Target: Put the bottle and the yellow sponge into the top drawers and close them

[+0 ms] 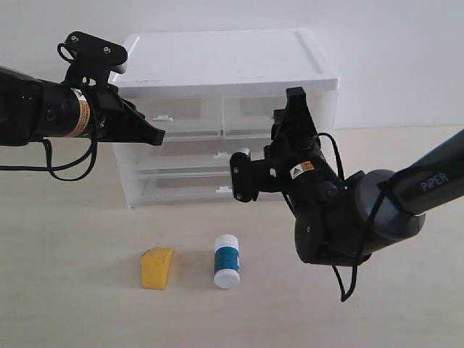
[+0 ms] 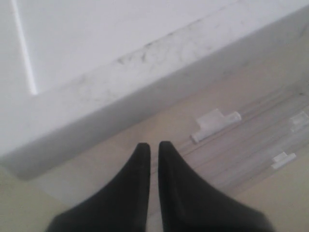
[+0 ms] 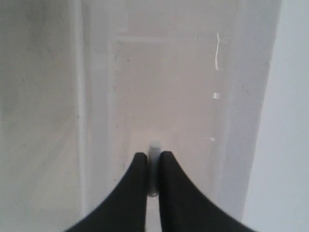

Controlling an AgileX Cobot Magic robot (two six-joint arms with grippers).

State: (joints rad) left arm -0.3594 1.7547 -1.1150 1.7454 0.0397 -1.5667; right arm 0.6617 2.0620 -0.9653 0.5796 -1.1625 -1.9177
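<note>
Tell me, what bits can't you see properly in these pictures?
- Exterior view: the right gripper covers the drawer handle it pinches.
- Right wrist view: that handle is blurred, too close.
- Exterior view: the words on the bottle are too small.
- Exterior view: frosted fronts blur the insides of the top drawers.

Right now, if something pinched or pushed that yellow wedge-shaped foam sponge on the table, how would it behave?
The yellow wedge-shaped foam sponge looks porous, so it would probably squash and feel light. Its flat faces suggest it would slide, not roll, when pushed. Its taper might slip from a pinch.
</note>
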